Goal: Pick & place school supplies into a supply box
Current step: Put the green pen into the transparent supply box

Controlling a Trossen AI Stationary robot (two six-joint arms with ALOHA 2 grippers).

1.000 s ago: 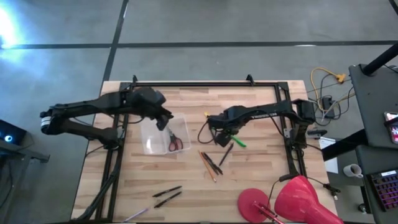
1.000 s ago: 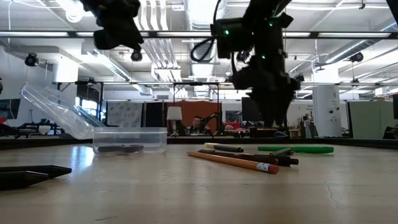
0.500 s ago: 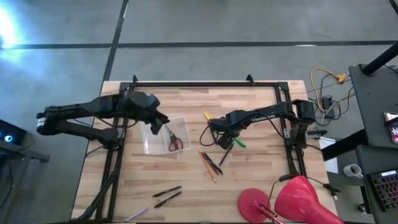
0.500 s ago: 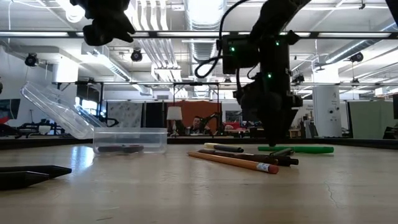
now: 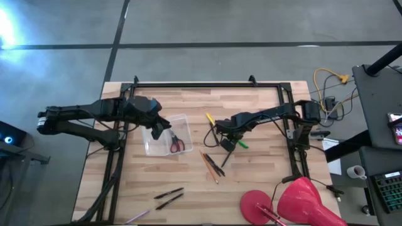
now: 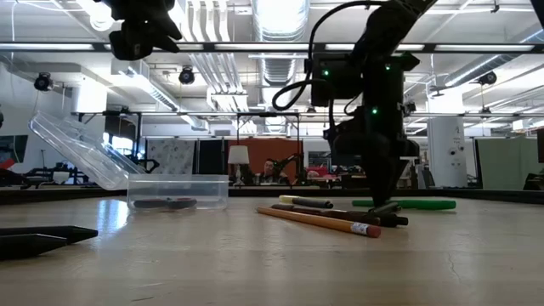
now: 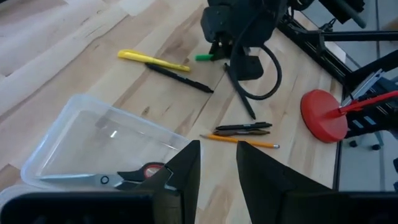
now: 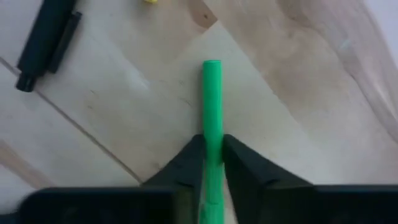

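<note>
Wooden slats form the counter point(image 5: 188, 201), seen from above with both arms over it.

Right tool point(image 8: 213, 158): down at the counter right of centre, its two dark fingers point(image 8: 183, 165) drawn together on the green pen point(image 8: 212, 99). In the right wrist view the pen runs straight out between the fingers, its long axis in line with them and its free end pointing away from the wrist. In the high view only a short green stretch shows at about 4 o'clock of the tool; in the low view the pen lies flat on the counter.

Left tool point(image 7: 217, 168): above the clear box point(image 5: 164, 135), left of centre. Its fingers stand a small gap apart with nothing between them.

Clear box: lies at about 9 o'clock of the right tool, well apart from it, with its hinged lid tilted up and back in the low view. Red-handled scissors point(image 5: 176, 144) lie inside.

Loose supplies, high view:
- yellow pen point(image 5: 210, 118), at about 11 o'clock of the right tool, long axis running 11 to 5 o'clock;
- orange pencil point(image 5: 209, 167) and two dark pens point(image 5: 215, 164) just beside it, at about 7 o'clock of the right tool, all slanting 11 to 5 o'clock;
- two black pens point(image 5: 169, 196) near the front edge, well apart from the box, long axes close to 8 to 2 o'clock.
</note>
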